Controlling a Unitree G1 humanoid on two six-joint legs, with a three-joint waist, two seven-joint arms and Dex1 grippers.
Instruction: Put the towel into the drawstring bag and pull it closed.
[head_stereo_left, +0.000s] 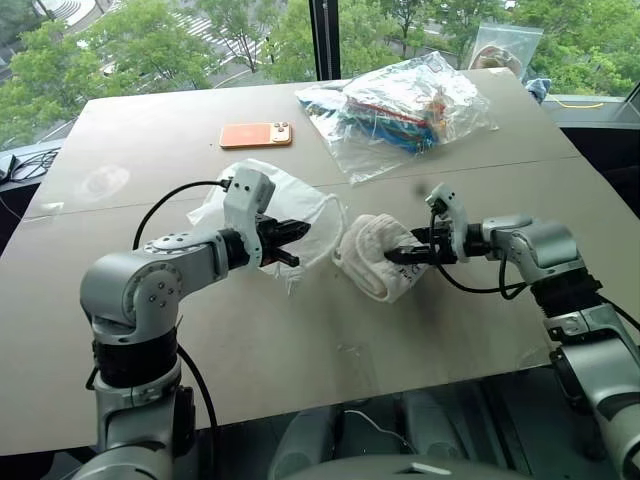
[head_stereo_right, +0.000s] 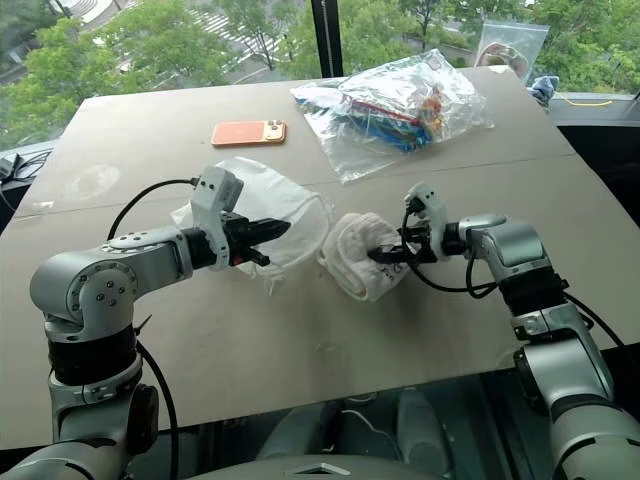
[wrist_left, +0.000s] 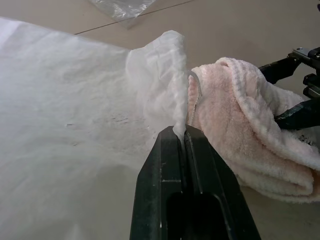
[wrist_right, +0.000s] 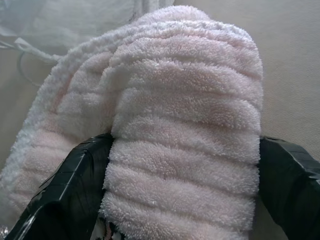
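The towel is a soft, ribbed white bundle lying on the table right beside the mouth of the drawstring bag, a thin crinkly white sack. My left gripper is shut on the bag's rim, and in the left wrist view its fingertips pinch the thin fabric. My right gripper reaches in from the right, open wide. Its fingers straddle the towel on both sides.
An orange phone lies behind the bag. A clear plastic bag with colourful contents sits at the back, and a smaller clear bag at the far edge. Cables hang at the left edge.
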